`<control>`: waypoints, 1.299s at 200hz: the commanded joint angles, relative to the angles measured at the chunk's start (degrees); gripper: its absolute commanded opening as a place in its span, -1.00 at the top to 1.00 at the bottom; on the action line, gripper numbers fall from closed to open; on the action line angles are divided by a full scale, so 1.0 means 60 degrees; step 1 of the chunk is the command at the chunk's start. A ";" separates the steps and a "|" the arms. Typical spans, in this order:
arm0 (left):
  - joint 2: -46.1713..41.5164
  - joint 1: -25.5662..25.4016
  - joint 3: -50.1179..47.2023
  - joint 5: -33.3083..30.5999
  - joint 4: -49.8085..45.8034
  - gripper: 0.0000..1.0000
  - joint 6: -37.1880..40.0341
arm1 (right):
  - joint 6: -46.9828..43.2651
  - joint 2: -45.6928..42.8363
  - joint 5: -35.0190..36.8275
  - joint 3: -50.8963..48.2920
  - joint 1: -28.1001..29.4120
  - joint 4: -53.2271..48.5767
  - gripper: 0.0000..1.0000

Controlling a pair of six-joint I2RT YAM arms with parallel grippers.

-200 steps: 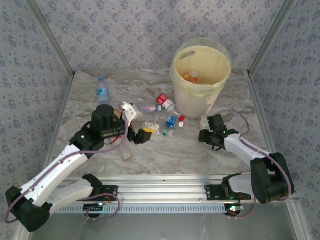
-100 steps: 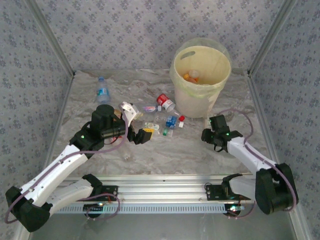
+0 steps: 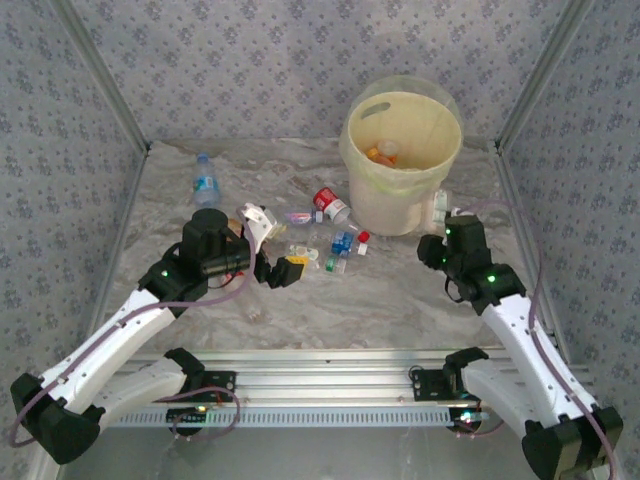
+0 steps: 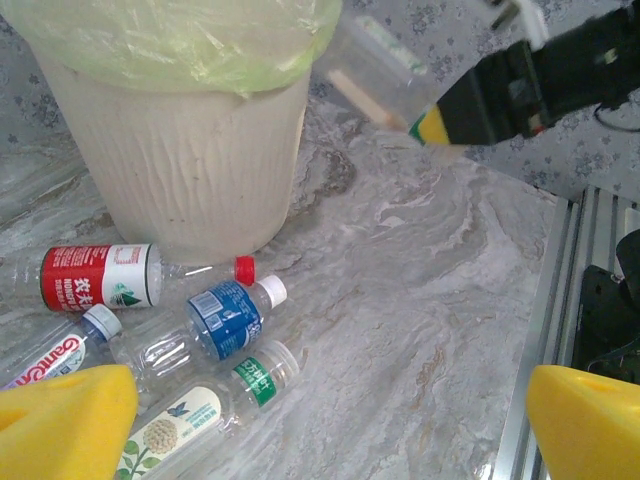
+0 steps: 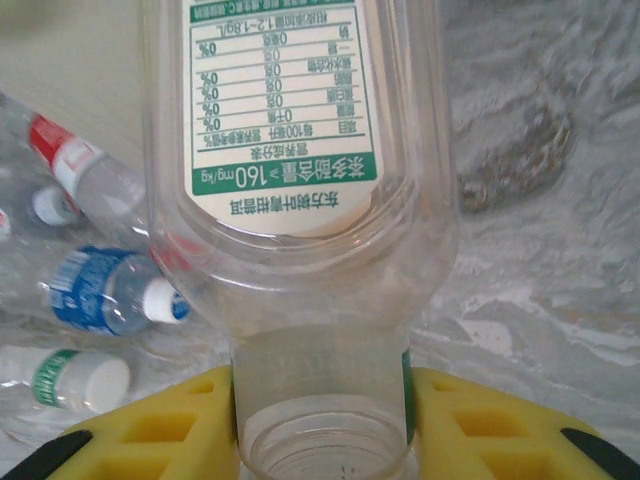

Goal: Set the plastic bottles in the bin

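The pale-yellow bin [image 3: 395, 205] with a bag liner stands at the back of the table, also close in the left wrist view [image 4: 180, 150]. My right gripper [image 3: 441, 222] is raised beside the bin's right wall, shut on the neck of a clear capless bottle [image 5: 300, 200] with a green-and-white label; its yellow pads [image 5: 170, 430] press both sides. That bottle [image 4: 375, 65] also hangs in the left wrist view. My left gripper [image 3: 272, 246] hovers open over several bottles left of the bin: red-labelled [image 4: 95, 277], blue-labelled [image 4: 225, 320], green-labelled [image 4: 255, 380].
One blue-labelled bottle [image 3: 205, 180] lies apart at the back left. Orange-capped bottles [image 3: 380, 152] sit inside the bin. The red-labelled bottle's red cap [image 4: 244, 268] lies by the bin's base. Patterned walls close in the table on three sides; a metal rail [image 3: 330, 385] runs along the front.
My right arm has lifted the clear bottle almost straight up beside the bin. The left arm has not moved.
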 commanded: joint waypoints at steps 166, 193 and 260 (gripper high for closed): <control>-0.0071 -0.0074 0.0292 0.0144 -0.0001 -0.99 0.0103 | -0.2198 0.2975 -0.0950 0.6032 -0.0017 -0.0544 0.20; -0.0029 -0.0072 0.0276 0.0131 0.0001 -0.99 0.0111 | -0.2396 0.4041 -0.1141 0.6830 -0.0120 -0.0414 0.20; 0.0006 -0.0072 0.0267 0.0013 -0.0036 -0.99 0.0168 | -0.2386 0.6424 -0.1818 0.8527 -0.0865 -0.0582 0.19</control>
